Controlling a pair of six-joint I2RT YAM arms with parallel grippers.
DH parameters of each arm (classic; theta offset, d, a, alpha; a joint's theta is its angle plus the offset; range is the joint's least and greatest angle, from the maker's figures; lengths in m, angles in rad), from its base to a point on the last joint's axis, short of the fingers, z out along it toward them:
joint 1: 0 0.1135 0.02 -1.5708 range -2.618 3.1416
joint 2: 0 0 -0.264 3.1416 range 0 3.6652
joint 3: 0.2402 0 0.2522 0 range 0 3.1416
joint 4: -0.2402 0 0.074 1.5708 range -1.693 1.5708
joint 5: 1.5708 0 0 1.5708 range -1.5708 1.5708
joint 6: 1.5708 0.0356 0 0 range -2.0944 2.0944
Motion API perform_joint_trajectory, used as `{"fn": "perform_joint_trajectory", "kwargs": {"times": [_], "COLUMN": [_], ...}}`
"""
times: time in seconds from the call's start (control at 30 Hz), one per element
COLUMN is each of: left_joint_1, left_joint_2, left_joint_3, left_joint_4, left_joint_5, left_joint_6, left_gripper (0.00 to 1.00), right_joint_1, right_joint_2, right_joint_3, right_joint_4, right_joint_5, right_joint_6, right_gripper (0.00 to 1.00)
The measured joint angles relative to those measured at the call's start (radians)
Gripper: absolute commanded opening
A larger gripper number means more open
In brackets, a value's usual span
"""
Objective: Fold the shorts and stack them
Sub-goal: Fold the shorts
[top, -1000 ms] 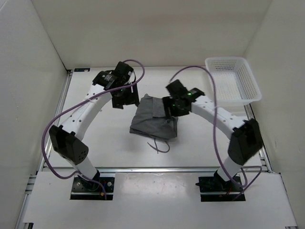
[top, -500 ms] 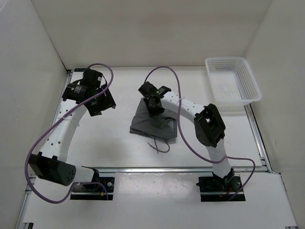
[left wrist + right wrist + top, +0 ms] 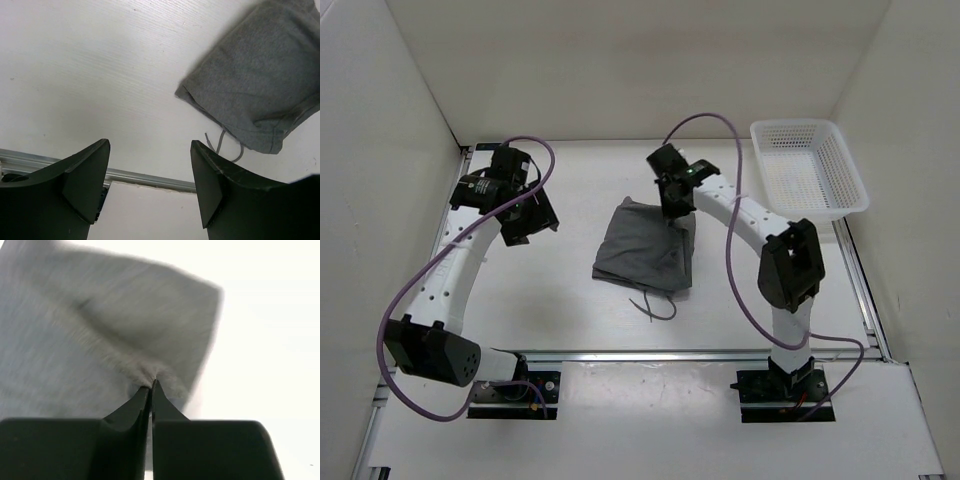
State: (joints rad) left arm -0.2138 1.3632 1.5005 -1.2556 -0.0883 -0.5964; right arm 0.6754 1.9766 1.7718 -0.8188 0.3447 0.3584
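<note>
Pinching a thin tuck of the shorts (image 3: pixel 645 250) at the desk (image 3: pixel 560 290) centre in the clamped right end effector (image 3: pixel 151 385), leaving the left end effector (image 3: pixel 150 147) gaping aside, risking fabric slipping free or the fold dragging open

One pair of shorts (image 3: pixel 645 250), one basket (image 3: pixel 812 126), two arms (image 3: pixel 455 275) (image 3: pixel 740 212).

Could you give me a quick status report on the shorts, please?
Left gripper open, empty, over bare table. Right gripper pinching the shorts at their far edge. Nothing blocking.
</note>
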Motion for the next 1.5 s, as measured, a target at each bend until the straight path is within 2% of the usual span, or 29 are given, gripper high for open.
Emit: {"fn": "perform_joint_trajectory", "kwargs": {"times": [0.03, 0.1, 0.13, 0.17, 0.3, 0.33, 0.37, 0.4, 0.47, 0.5, 0.53, 0.57, 0.7, 0.77, 0.87, 0.93, 1.03, 1.17, 1.33, 1.4, 1.47, 1.5], "left_joint_1": [0.0, -0.005, -0.008, -0.014, -0.048, -0.057, -0.067, -0.075, -0.097, -0.11, -0.124, -0.138, -0.171, -0.179, -0.19, -0.191, -0.193, -0.194, -0.194, -0.194, -0.194, -0.194], "left_joint_2": [0.001, 0.005, 0.007, 0.008, 0.008, 0.008, 0.008, 0.01, 0.034, 0.055, 0.081, 0.113, 0.269, 0.351, 0.464, 0.521, 0.567, 0.573, 0.547, 0.521, 0.487, 0.473], "left_joint_3": [-0.002, -0.007, -0.01, -0.018, -0.07, -0.086, -0.104, -0.121, -0.138, -0.142, -0.144, -0.147, -0.151, -0.147, -0.143, -0.142, -0.142, -0.148, -0.183, -0.185, -0.169, -0.148], "left_joint_4": [0.0, 0.001, 0.003, 0.008, 0.018, 0.025, 0.033, 0.042, 0.06, 0.074, 0.096, 0.119, 0.209, 0.237, 0.273, 0.292, 0.311, 0.331, 0.345, 0.334, 0.309, 0.294], "left_joint_5": [0.003, 0.011, 0.013, 0.015, 0.036, 0.045, 0.053, 0.062, 0.076, 0.083, 0.095, 0.109, 0.169, 0.183, 0.189, 0.191, 0.193, 0.195, 0.195, 0.194, 0.193, 0.192], "left_joint_6": [0.003, 0.013, 0.014, 0.017, 0.024, 0.025, 0.025, 0.025, 0.025, 0.025, 0.024, 0.03, 0.043, 0.056, 0.067, 0.075, 0.083, 0.088, 0.089, 0.089, 0.091, 0.091], "left_gripper": [0.79, 0.82, 0.83, 0.85, 0.86, 0.86, 0.86, 0.86, 0.88, 0.9, 0.96, 0.97, 0.96, 0.94, 0.89, 0.79, 0.74, 0.74, 0.74, 0.74, 0.73, 0.71], "right_joint_1": [-0.029, -0.091, -0.118, -0.151, -0.244, -0.254, -0.257, -0.255, -0.237, -0.227, -0.218, -0.207, -0.16, -0.127, -0.068, -0.036, -0.028, -0.04, -0.042, -0.041, -0.041, -0.041], "right_joint_2": [-0.007, 0.005, 0.018, 0.043, 0.1, 0.092, 0.076, 0.051, -0.026, -0.071, -0.12, -0.167, -0.302, -0.315, -0.292, -0.248, -0.15, -0.049, -0.089, -0.119, -0.163, -0.185], "right_joint_3": [0.004, 0.035, 0.053, 0.085, 0.128, 0.105, 0.074, 0.027, -0.085, -0.142, -0.199, -0.246, -0.374, -0.393, -0.394, -0.393, -0.396, -0.439, -0.447, -0.442, -0.419, -0.401], "right_joint_4": [0.003, 0.003, 0.005, -0.004, -0.002, 0.0, 0.011, 0.019, 0.037, 0.047, 0.059, 0.062, 0.101, 0.124, 0.165, 0.196, 0.24, 0.272, 0.264, 0.235, 0.187, 0.167], "right_joint_5": [0.0, 0.005, 0.012, 0.018, 0.02, 0.021, 0.021, 0.018, -0.009, -0.035, -0.061, -0.092, -0.245, -0.288, -0.332, -0.356, -0.38, -0.367, -0.339, -0.316, -0.278, -0.262], "right_joint_6": [-0.001, -0.002, 0.005, 0.003, 0.026, 0.028, 0.031, 0.031, 0.04, 0.042, 0.045, 0.047, 0.056, 0.06, 0.064, 0.069, 0.075, 0.098, 0.105, 0.101, 0.089, 0.085], "right_gripper": [0.29, 0.62, 0.69, 0.7, 0.68, 0.65, 0.55, 0.52, 0.52, 0.56, 0.59, 0.59, 0.36, 0.34, 0.24, 0.11, 0.0, 0.0, 0.0, 0.1, 0.17, 0.17]}}
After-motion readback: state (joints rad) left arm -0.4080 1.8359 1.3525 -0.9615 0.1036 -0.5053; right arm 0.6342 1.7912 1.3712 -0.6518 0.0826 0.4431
